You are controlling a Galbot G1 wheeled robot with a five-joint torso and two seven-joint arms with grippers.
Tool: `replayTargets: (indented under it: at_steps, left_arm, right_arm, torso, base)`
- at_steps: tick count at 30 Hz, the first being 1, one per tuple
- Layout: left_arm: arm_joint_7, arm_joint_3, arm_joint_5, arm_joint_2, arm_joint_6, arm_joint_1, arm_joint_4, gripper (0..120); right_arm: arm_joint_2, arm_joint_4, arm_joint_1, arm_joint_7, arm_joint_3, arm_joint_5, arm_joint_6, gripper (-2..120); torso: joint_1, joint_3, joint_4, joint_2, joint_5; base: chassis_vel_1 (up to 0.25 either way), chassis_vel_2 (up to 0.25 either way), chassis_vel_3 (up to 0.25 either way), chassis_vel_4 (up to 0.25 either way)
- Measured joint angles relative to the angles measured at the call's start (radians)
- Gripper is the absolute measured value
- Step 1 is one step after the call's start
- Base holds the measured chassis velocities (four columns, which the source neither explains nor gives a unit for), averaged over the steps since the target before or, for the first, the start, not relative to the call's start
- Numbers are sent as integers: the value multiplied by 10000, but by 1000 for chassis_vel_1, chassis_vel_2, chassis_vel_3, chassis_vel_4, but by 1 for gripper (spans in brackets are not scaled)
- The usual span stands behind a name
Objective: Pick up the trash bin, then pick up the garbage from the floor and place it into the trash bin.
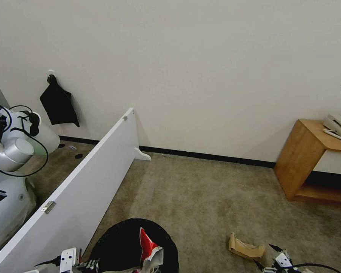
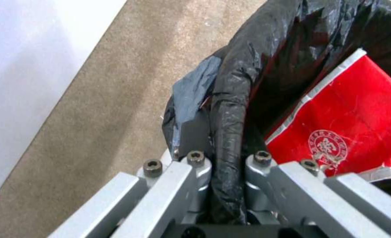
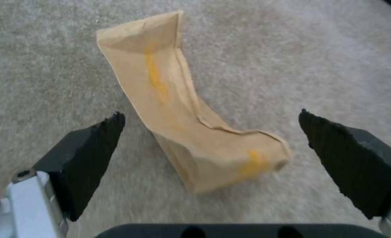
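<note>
Brown cardboard (image 3: 191, 132) between open right tool (image 3: 211, 114), apparently untouched.

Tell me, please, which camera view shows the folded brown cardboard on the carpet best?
The right wrist view: the cardboard lies large on the carpet between the open right gripper's fingers. The head view shows it small, near the bottom edge beside that gripper.

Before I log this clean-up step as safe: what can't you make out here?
- Trash bin: head view's lower edge cuts it; body unseen.
- Bin's contents: red wrapper covers whatever lies beneath.
- Left gripper: fingertips buried in the bag's folds.
- Brown cardboard: underside hidden; right gripper open over it.
</note>
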Motion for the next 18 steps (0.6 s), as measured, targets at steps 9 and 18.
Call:
replayTargets:
  at_steps: [9, 18]
  left_arm:
    - [-9, -28, 22, -50, -6, 4, 0, 4]
    - [-11, -35, 26, -53, -6, 4, 0, 4]
  right_arm:
    - [212, -1071, 993, -19, -578, -588, 93, 100]
    - [216, -1628, 1548, -28, -747, -1051, 155, 100]
  torso:
    - [0, 0, -1, 0, -2]
    - [0, 0, -2, 0, -2]
  base:
    - [0, 0, 0, 0]
    - [0, 0, 0, 0]
